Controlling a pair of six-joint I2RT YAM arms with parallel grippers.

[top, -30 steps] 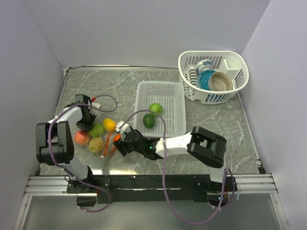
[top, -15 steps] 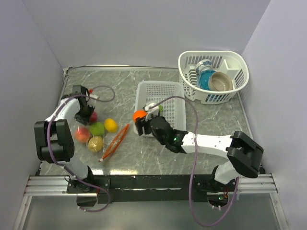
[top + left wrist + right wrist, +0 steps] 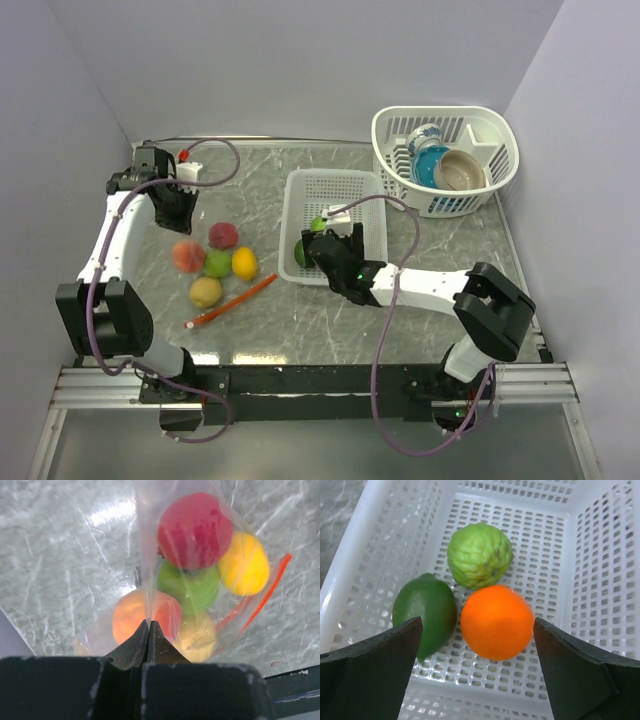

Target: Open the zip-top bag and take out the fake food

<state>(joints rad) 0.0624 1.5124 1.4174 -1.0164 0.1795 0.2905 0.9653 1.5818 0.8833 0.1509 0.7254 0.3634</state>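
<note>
The zip-top bag (image 3: 150, 575) is clear, with an orange-red zip strip (image 3: 232, 300) lying on the table; the strip also shows in the left wrist view (image 3: 270, 592). My left gripper (image 3: 177, 207) is shut on the bag's plastic (image 3: 148, 622) at the end away from the strip. Inside are red (image 3: 195, 530), green (image 3: 187, 587), yellow (image 3: 243, 564), peach (image 3: 131, 622) and pale yellow (image 3: 196, 637) fruits. My right gripper (image 3: 477, 621) is open over the white slotted basket (image 3: 600, 570). Below it lie an orange fruit (image 3: 497, 621), a dark green one (image 3: 425, 615) and a bumpy green one (image 3: 480, 555).
The white slotted basket (image 3: 368, 262) stands mid-table. A rounded white basket (image 3: 398, 140) at the back right holds a blue dish (image 3: 428, 160) and a tan dish (image 3: 460, 172). Walls close in the left, back and right sides.
My right gripper carried the orange fruit from the bag's open mouth to the slotted basket and opened. My left gripper moved toward the back with the bag, and the fruits shifted right.
</note>
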